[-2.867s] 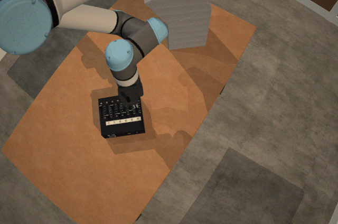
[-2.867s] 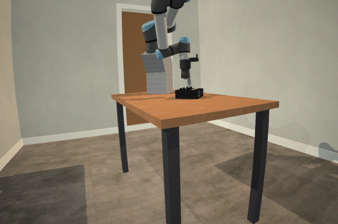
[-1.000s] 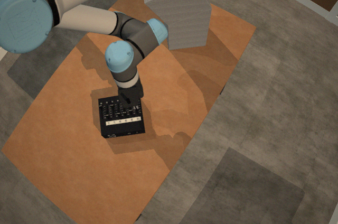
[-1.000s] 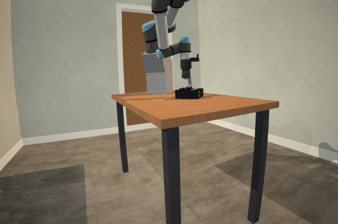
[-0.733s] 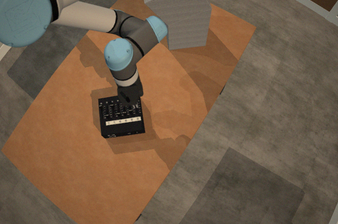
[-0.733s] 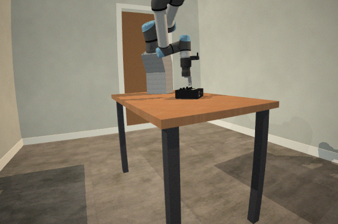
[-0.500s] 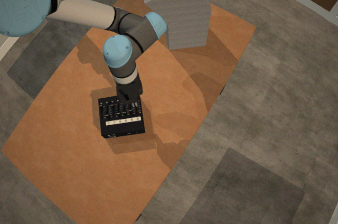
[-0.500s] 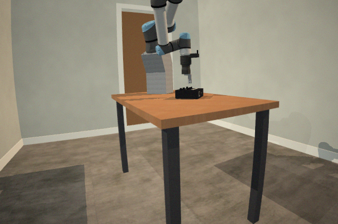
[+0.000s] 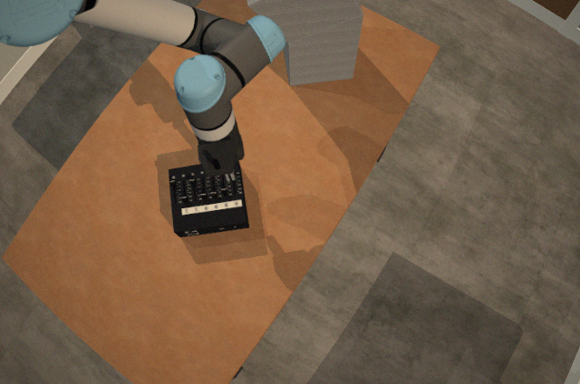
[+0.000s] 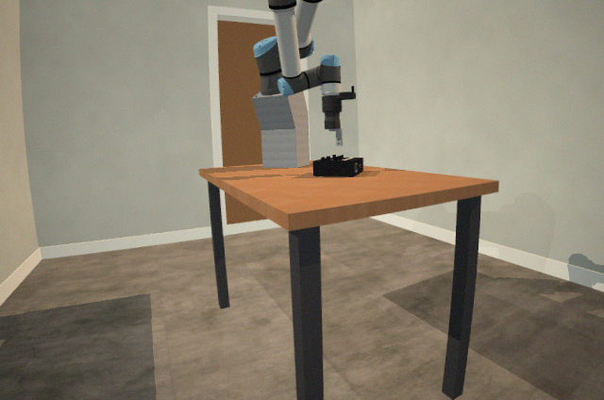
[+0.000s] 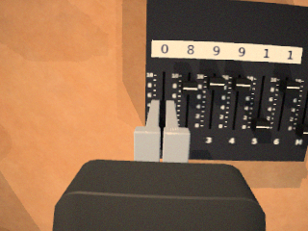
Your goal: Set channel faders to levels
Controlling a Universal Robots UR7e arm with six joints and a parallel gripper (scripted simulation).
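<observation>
Claw [image 11: 161, 134] slightly open, holding nothing, as I see it, hanging above the lighting desk [image 11: 192, 13], clear of the faders below.

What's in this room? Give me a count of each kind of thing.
Robot arm: 1
Gripper, slightly open and empty: 1
Lighting desk: 1
Table: 1
Grey pedestal: 1
Door: 1
Total: 6
</observation>
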